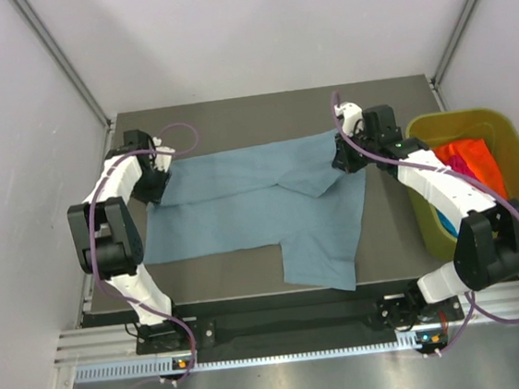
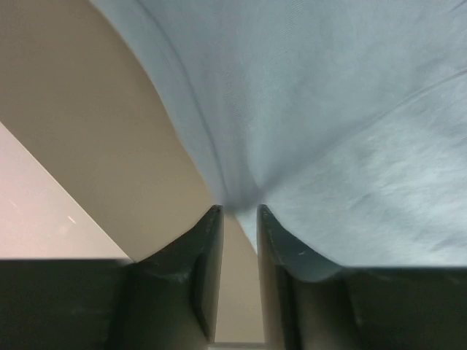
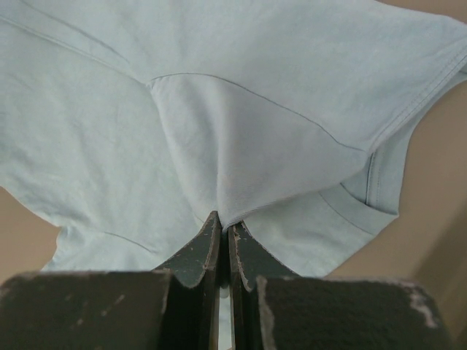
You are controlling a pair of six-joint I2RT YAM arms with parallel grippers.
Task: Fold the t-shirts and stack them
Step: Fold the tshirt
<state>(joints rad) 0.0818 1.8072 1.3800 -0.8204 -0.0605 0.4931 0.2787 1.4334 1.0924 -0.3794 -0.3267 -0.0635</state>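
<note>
The grey-blue t-shirt [image 1: 260, 204] lies spread out on the dark counter [image 1: 233, 123], between the two grippers. It is not flat. One part is folded over near the middle, and a flap sticks out toward the near edge.

The left gripper [image 1: 158, 173] sits at the far left corner of the shirt. In the left wrist view, the left gripper [image 2: 239, 211] has its two fingers [image 2: 201, 248] a little way apart, and the bare counter [image 2: 109, 109] shows in the gap. The shirt [image 2: 328, 109] comes to a small pucker right at the tips and spreads away ahead and to the right of them. This gripper has let go.

The right gripper [image 1: 347, 159] is at the far right corner of the shirt. In the right wrist view, the right gripper [image 3: 224, 219] is squeezed tight on a pinch of the shirt [image 3: 219, 109]. The cloth fans out ahead of the tips to both sides, with a hemmed edge off to the right.

A yellow-green bin [image 1: 474, 118] stands just to the right of the right gripper. It holds an orange t-shirt [image 1: 467, 154], a magenta t-shirt [image 1: 459, 167] and a turquoise t-shirt [image 1: 443, 222], all bunched up.
</note>
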